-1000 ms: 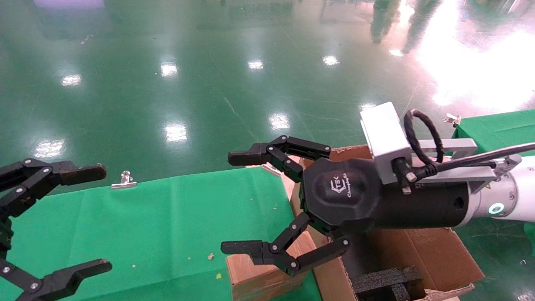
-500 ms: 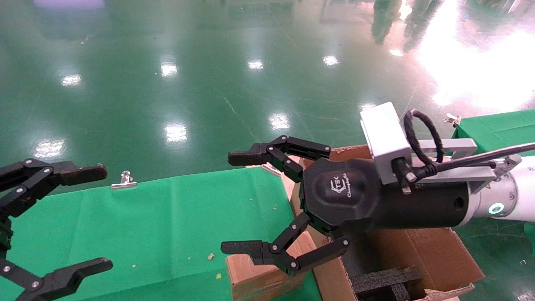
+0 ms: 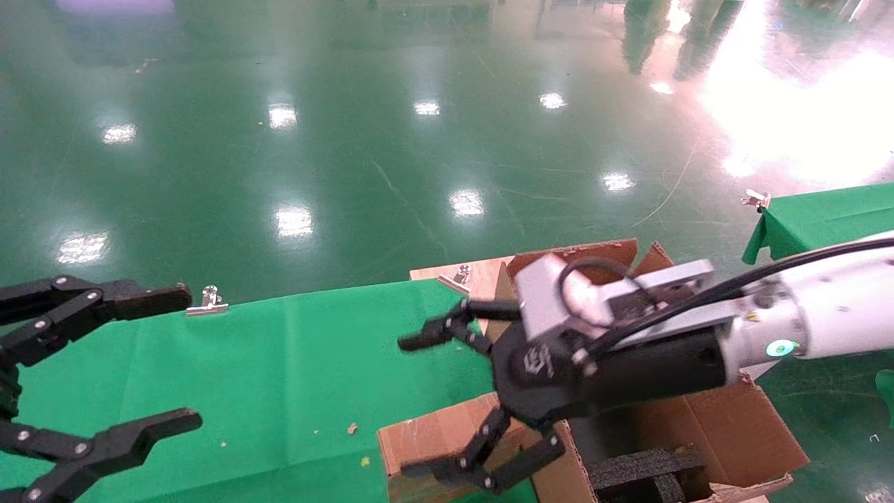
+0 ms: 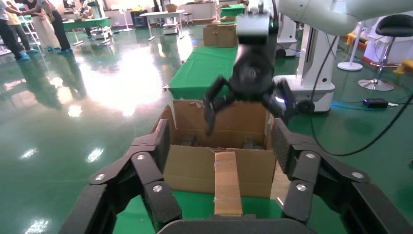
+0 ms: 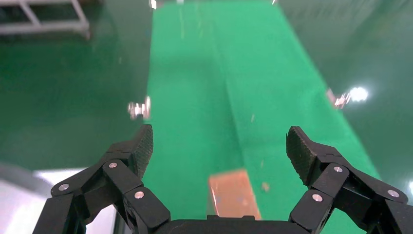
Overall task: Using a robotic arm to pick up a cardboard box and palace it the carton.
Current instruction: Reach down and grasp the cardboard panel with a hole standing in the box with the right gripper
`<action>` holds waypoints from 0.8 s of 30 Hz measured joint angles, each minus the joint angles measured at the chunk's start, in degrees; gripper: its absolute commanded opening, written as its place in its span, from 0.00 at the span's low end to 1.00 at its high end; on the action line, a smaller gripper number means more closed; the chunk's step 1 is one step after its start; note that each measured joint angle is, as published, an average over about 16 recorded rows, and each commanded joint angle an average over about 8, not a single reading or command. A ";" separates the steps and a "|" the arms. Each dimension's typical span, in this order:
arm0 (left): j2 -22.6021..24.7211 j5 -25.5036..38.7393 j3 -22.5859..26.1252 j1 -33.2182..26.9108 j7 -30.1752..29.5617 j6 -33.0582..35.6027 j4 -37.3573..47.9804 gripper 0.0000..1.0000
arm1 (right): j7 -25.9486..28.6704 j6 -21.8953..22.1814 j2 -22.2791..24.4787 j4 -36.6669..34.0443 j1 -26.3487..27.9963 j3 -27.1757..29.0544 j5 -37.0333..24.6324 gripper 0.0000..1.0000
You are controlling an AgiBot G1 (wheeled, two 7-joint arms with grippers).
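Your right tool point(image 3: 447, 405) hangs just above the cardboard box point(image 3: 436, 440), fingers spread wide, nothing in them. In the head view one finger reaches out over the green worktop point(image 3: 265, 370); the other pair sits low, across the box's near end. The right wrist view shows the box point(image 5: 233, 196) between the spread fingers point(image 5: 130, 156), not touched by either side. The tool rides on the white robotic arm point(image 3: 831, 318), w/ green ring light and grey camera block on top.

The cardboard box lies flat on the worktop at its right end, right up against the carton point(image 3: 726, 419); can't tell if the two touch. From the left wrist view the box point(image 4: 228, 183) is a long narrow taped strip running toward the carton's front wall point(image 4: 195, 168), w/ the right tool point(image 4: 246, 100) above the carton.

The carton stands beside the worktop, flaps up, black foam point(image 3: 646, 468) inside at the bottom.

Your left tool point(image 3: 91, 377) is starting to close, parked over the worktop's left end, well apart from the box. A metal clip point(image 3: 207, 300) sits on the worktop's far edge.
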 measured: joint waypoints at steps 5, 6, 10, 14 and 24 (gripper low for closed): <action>-0.01 -0.01 0.02 -0.01 0.01 -0.01 0.00 0.00 | -0.16 -0.90 -2.28 -2.35 5.74 -7.19 -6.15 1.00; -0.01 -0.02 0.03 -0.01 0.01 -0.01 0.00 0.00 | -0.37 -1.00 -2.80 -2.94 6.91 -8.75 -7.19 1.00; -0.02 -0.03 0.04 -0.01 0.02 -0.01 0.01 0.00 | -1.59 -1.15 -5.06 -5.56 11.53 -15.09 -10.82 1.00; -0.02 -0.04 0.06 -0.02 0.03 -0.02 0.01 0.00 | -3.26 -1.18 -7.68 -8.76 15.93 -21.32 -13.47 1.00; -0.04 -0.07 0.11 -0.03 0.05 -0.04 0.01 0.00 | -8.35 -1.11 -14.67 -17.81 24.44 -34.99 -16.62 1.00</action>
